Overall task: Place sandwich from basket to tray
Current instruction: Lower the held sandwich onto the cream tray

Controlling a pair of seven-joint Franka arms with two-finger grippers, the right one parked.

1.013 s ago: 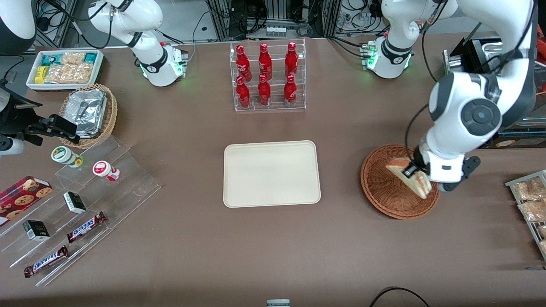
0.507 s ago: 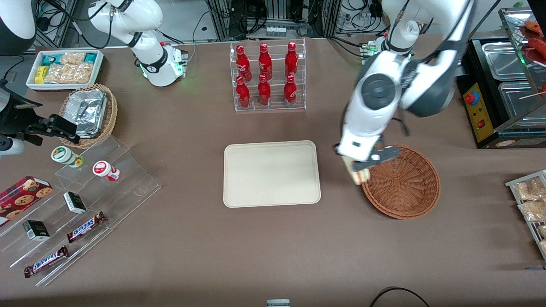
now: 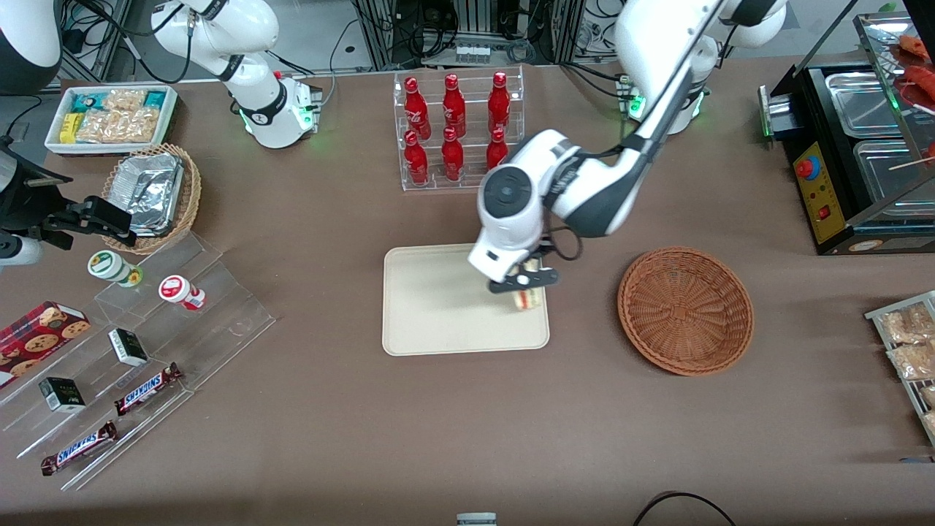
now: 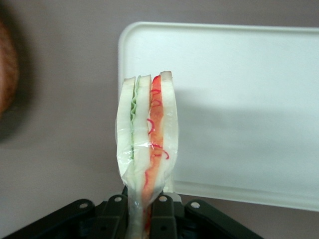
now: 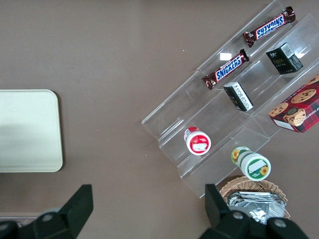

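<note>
Since a moment ago we have carried the sandwich (image 4: pixel 147 144) out of the basket (image 3: pixel 685 310), now empty; our gripper (image 3: pixel 524 286), clamped on it, hangs over the tray (image 3: pixel 438 307) edge nearest the basket. Lowering and release remain, we judge.

Even overhead light is seen, soft shadows are cast, and the gripper (image 4: pixel 144 211) above the tray (image 4: pixel 249 99) is blurred.

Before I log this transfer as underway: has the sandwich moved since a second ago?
Yes. The sandwich, clamped in the gripper, has left the basket and now hangs over the tray, at its edge nearest the basket.
</note>
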